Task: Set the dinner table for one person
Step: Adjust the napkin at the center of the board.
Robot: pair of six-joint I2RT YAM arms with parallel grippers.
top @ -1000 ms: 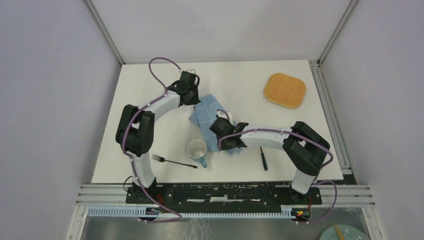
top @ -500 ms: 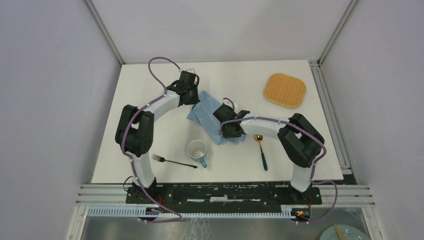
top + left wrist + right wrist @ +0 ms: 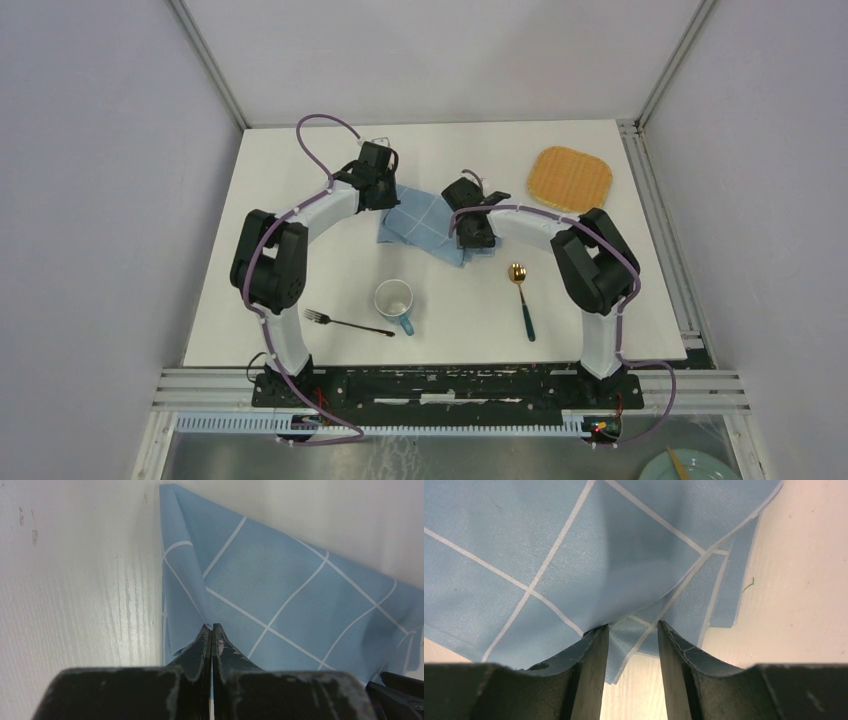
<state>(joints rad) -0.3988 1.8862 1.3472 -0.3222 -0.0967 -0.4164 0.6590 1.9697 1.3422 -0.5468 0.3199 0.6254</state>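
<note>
Both arms were on the blue checked cloth [image 3: 420, 225], which lay rumpled on the dinner table [image 3: 300, 230], about midway between the left and right edges and rather nearer the far edge. The table itself filled the middle of the overhead view, a plain white top with both arm bases at its near edge.

Left gripper [image 3: 211, 630] was down at the cloth's far left corner, and the wrist view settled it: fingers pressed tight together, no gap, a ridge of blue fabric pinched between them and pulled up into a fold. Bare white tabletop ran alongside the cloth there.

Right gripper [image 3: 633, 625] was over at the cloth's right side, and its fingers stood a little apart. The cloth's edge draped across the tips, a strip of it showing in the gap with white table below, but the pads were not closed on it.

Elsewhere, a woven mat [image 3: 569, 180] sat near the far right corner, well apart from the cloth. Toward the near edge, a white mug [image 3: 394, 300] with a blue handle stood upright left of centre, a black fork [image 3: 347, 323] lying just beside it on its left. A spoon [image 3: 522, 300] with a gold bowl and dark handle lay right of centre, handle pointing to the near edge.
</note>
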